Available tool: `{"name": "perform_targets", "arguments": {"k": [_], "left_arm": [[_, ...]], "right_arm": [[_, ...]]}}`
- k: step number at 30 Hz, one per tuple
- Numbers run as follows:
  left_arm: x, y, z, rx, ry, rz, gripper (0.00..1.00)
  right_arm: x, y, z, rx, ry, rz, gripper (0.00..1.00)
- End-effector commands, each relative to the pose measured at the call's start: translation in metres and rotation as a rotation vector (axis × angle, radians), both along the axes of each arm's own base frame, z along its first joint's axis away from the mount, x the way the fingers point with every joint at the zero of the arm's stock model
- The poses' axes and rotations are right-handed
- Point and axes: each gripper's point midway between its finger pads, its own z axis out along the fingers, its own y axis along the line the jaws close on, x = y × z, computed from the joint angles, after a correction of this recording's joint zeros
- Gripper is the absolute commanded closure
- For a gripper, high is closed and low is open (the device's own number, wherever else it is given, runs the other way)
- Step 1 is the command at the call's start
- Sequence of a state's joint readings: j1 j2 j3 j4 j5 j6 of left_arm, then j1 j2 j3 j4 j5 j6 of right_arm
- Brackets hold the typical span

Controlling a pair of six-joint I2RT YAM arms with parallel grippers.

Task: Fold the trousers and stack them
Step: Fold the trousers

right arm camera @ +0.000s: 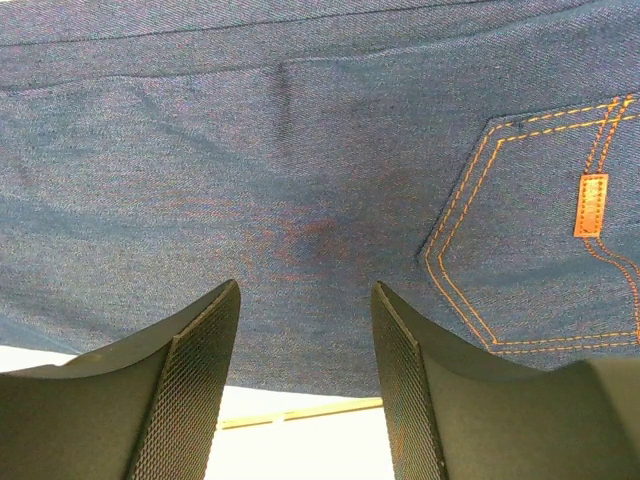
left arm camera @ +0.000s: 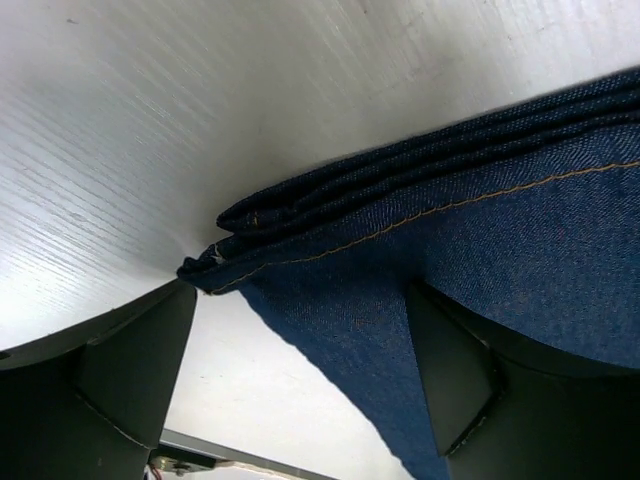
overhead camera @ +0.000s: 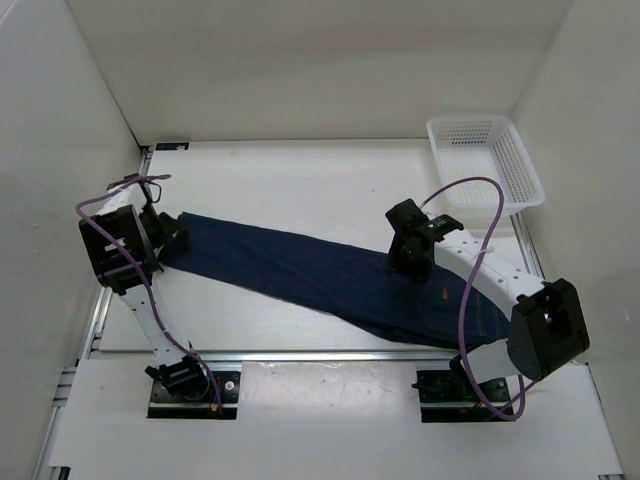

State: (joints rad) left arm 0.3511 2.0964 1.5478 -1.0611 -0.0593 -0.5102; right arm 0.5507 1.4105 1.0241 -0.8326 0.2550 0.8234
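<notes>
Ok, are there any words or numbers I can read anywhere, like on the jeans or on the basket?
No word or number can be read in any view.
Small orange tab on the back pocket of the trousers: too small and blurred to tell if it has letters.
White basket: no label shows.

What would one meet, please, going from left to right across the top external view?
left gripper at the hem end → trousers stretched across the table → right gripper over the seat end → white basket at the far right
</notes>
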Motion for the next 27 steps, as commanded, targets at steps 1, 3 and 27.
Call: {"name": "perform_targets", "arguments": {"k": [1, 3, 27], "left_arm": [[0.01, 0.004, 0.004, 0.032, -0.05, 0.052, 0.04], [0.021, 0.007, 0.003, 0.037, -0.069, 0.073, 0.06], [0.081, 0.063, 0.139, 0.189, -0.392, 0.12, 0.9]], "right_arm": [[0.002, 0.001, 0.011, 0.019, -0.029, 0.0, 0.4], [0.002, 0.001, 0.014, 0.02, -0.03, 0.0, 0.4], [-0.009, -0.077, 0.023, 0.056, 0.034, -0.202, 0.38]]}}
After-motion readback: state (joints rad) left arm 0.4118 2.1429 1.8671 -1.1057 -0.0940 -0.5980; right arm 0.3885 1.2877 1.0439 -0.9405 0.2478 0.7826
